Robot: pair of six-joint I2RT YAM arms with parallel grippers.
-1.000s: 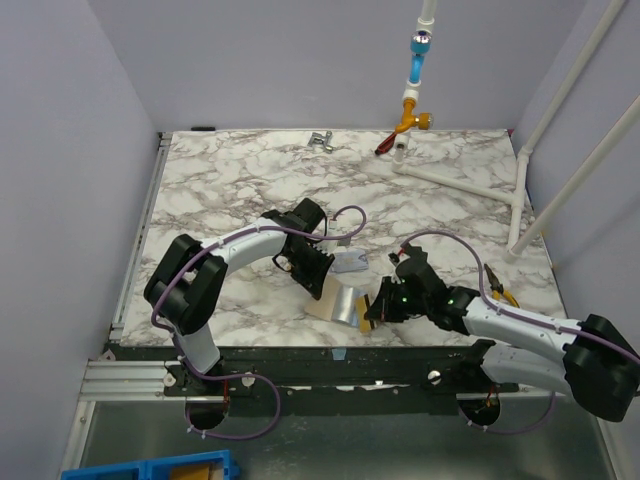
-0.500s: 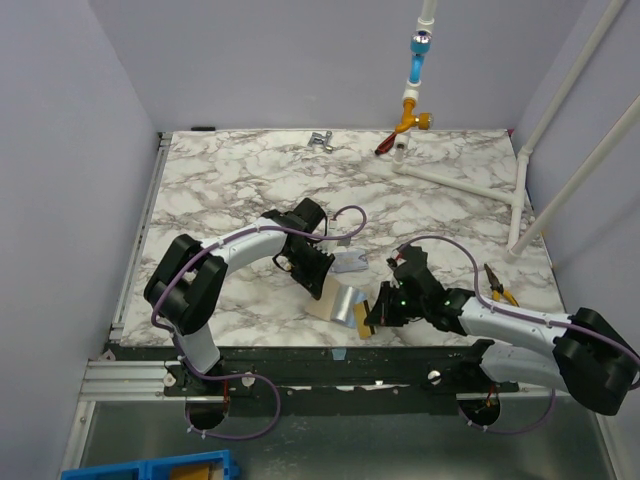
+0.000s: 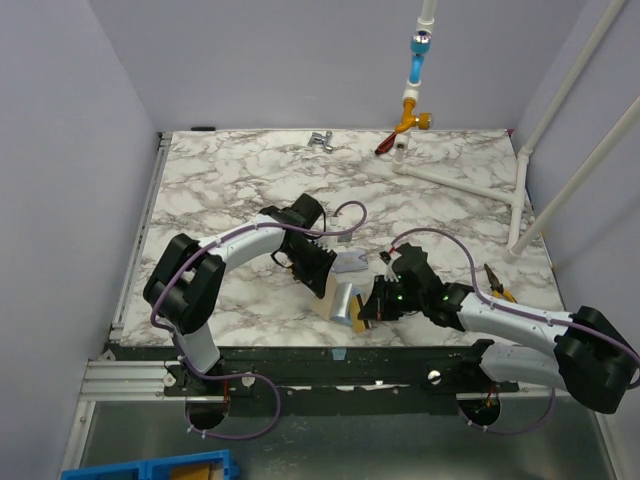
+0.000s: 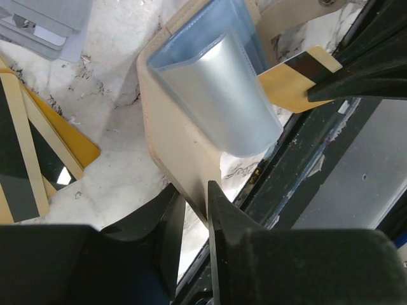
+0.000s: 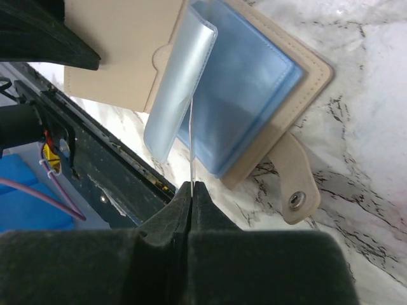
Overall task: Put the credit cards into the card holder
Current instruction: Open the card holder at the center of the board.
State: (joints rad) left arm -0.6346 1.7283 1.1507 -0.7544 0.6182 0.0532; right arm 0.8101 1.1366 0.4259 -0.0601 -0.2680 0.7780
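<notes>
The card holder (image 3: pixel 338 298) lies open near the table's front edge, its tan cover (image 4: pixel 172 146) raised and its clear sleeves (image 4: pixel 222 101) bulging open. My left gripper (image 3: pixel 322 285) is slightly open at the edge of that cover (image 4: pixel 198 202). My right gripper (image 3: pixel 368 312) is shut on a gold credit card with a dark stripe (image 4: pixel 296 79), whose end sits at the sleeves' open side. In the right wrist view this card (image 5: pixel 191 146) shows edge-on beside a sleeve (image 5: pixel 178 95). The strap with its snap (image 5: pixel 294 201) lies on the table.
More gold cards (image 4: pixel 38 146) and grey cards (image 4: pixel 51 19) lie on the marble beside the holder; the grey ones also show in the top view (image 3: pixel 350 263). Pliers (image 3: pixel 500 283) lie at the right. A white pipe frame (image 3: pixel 460 180) and a metal clip (image 3: pixel 321 140) stand at the back.
My right gripper has carried the gold card left and slightly away from the front edge, up to the holder's sleeves. My left gripper has shifted slightly with the cover.
</notes>
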